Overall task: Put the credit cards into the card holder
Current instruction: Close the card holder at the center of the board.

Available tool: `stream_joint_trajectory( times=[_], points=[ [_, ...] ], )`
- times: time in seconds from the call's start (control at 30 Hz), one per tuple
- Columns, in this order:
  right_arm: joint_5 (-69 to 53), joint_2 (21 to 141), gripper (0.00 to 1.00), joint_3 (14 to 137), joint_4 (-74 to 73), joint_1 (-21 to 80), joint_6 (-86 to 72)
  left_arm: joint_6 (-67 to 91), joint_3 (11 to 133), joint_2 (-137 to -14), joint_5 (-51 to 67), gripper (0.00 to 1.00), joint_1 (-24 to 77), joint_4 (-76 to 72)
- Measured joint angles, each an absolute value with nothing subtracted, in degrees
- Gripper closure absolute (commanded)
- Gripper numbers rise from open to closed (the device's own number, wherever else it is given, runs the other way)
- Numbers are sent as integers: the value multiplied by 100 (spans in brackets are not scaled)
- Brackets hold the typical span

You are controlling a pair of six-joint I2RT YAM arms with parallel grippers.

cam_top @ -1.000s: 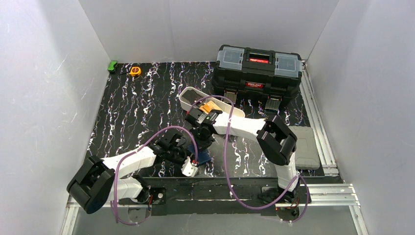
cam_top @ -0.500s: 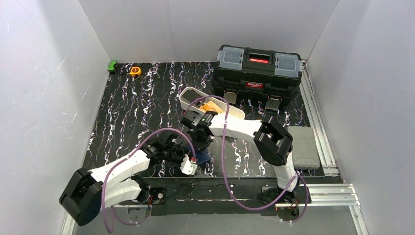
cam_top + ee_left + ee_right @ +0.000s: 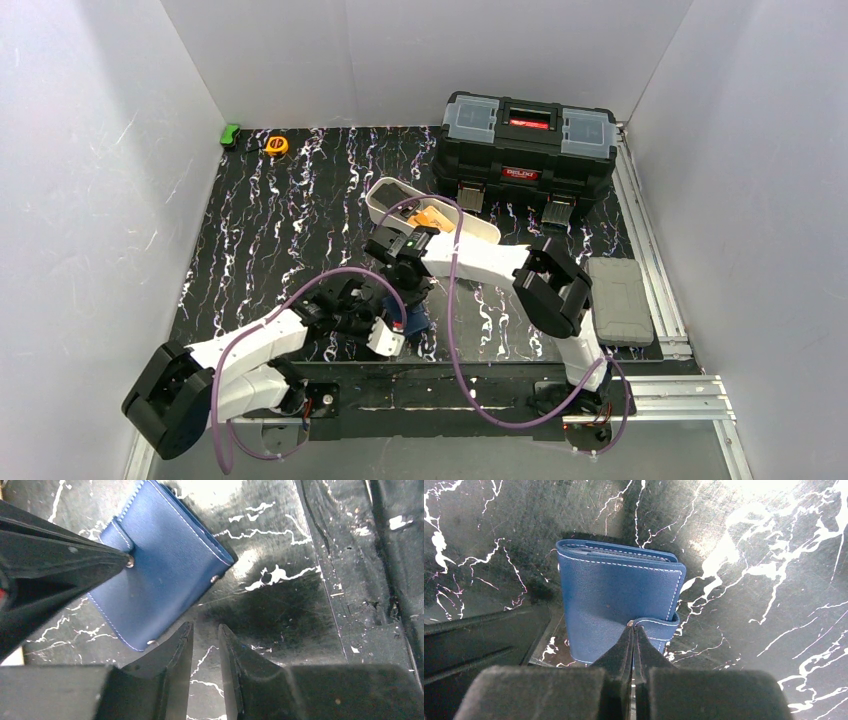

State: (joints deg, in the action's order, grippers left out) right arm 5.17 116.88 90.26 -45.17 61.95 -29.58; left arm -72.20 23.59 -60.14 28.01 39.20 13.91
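Black desk [image 3: 280, 230] is carrying the closed wallet [image 3: 616, 595]; right hand [image 3: 633, 630], pinched shut, is touching its snap tab [image 3: 659, 627]; left hand [image 3: 206, 645], narrowly parted and empty, should be bracing it

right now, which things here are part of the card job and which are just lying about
For the job: card holder; orange credit card, lying in the white tray.
Lying about: black toolbox; yellow tape measure; small green thing; grey pad.

The card holder [image 3: 616, 595] lies at the table's [image 3: 260, 250] near edge, between both arms. Behind it sits the tray [image 3: 374, 208] holding a credit card [image 3: 432, 217], with the toolbox [image 3: 528, 140] farther back right.
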Motion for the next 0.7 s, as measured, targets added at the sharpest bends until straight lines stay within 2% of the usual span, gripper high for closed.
stream_joint_trajectory(
  times=[0.3, 0.7],
  points=[
    [526, 11806, 99, 9205, -4689, 6195, -2945, -7356, 2231, -6375, 2611, 77, 3916, 613],
    [519, 11944, 99, 9400, -4869, 6195, -2797, -7476, 2375, -6608, 2609, 76, 3916, 593]
  ],
)
